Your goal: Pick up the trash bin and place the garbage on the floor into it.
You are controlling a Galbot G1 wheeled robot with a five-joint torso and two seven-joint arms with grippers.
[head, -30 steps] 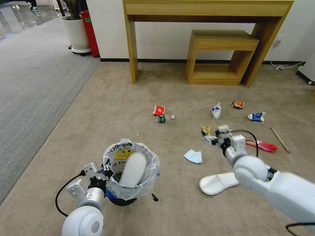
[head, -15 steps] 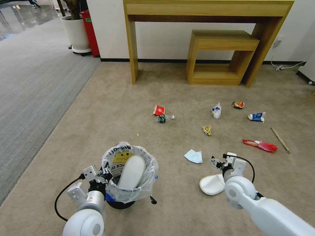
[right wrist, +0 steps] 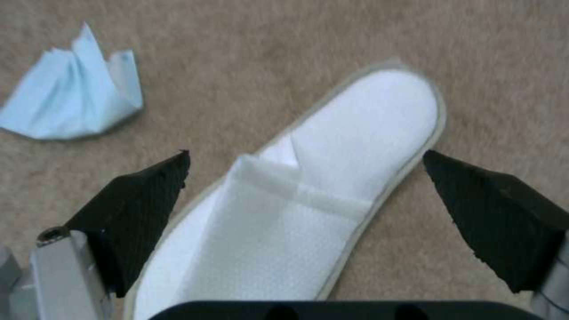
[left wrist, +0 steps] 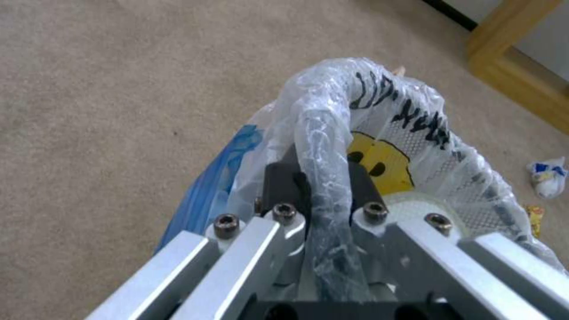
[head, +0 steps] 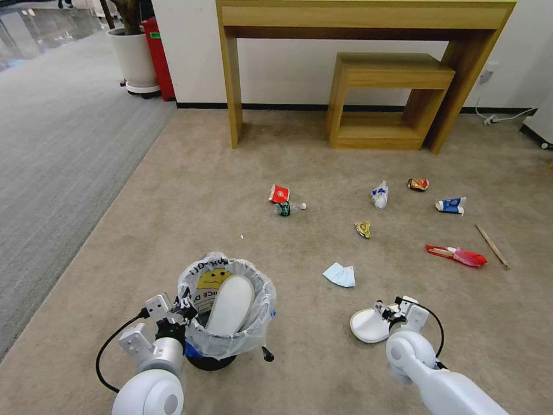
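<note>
A beige short-pile carpet (head: 190, 196) covers the floor, meeting a grey striped carpet (head: 52, 150) on the left. At the far wall stand a tall wooden console table (head: 368, 17) with a lower wooden shelf unit (head: 391, 98) under it, and a white planter (head: 133, 57) in the far left corner.

Near the robot on the left sits the trash bin (head: 226, 314), small, round and dark blue, lined with a clear plastic bag printed with black letters and a yellow face. One white slipper (head: 230, 304) stands upright inside it. The left gripper (head: 183, 306) is clamped onto the bin's left rim, its fingers (left wrist: 283, 178) pinching the bag-covered edge.

A second white slipper (head: 368, 324) lies flat on the carpet to the right of the bin. The right gripper (head: 385, 311) hangs directly over it, jaws spread wide, one black pad (right wrist: 142, 209) on either side of the slipper and neither touching it.

A pale blue tissue (head: 340, 275) lies just beyond that slipper. Farther off are scattered a red paper cup (head: 279, 193) beside a small bottle (head: 288, 208), a yellow wrapper (head: 363, 229), a white wrapper (head: 379, 195), an orange wrapper (head: 418, 184), a blue-white carton (head: 451, 205), a red packet (head: 458, 255) and a wooden stick (head: 491, 246).
</note>
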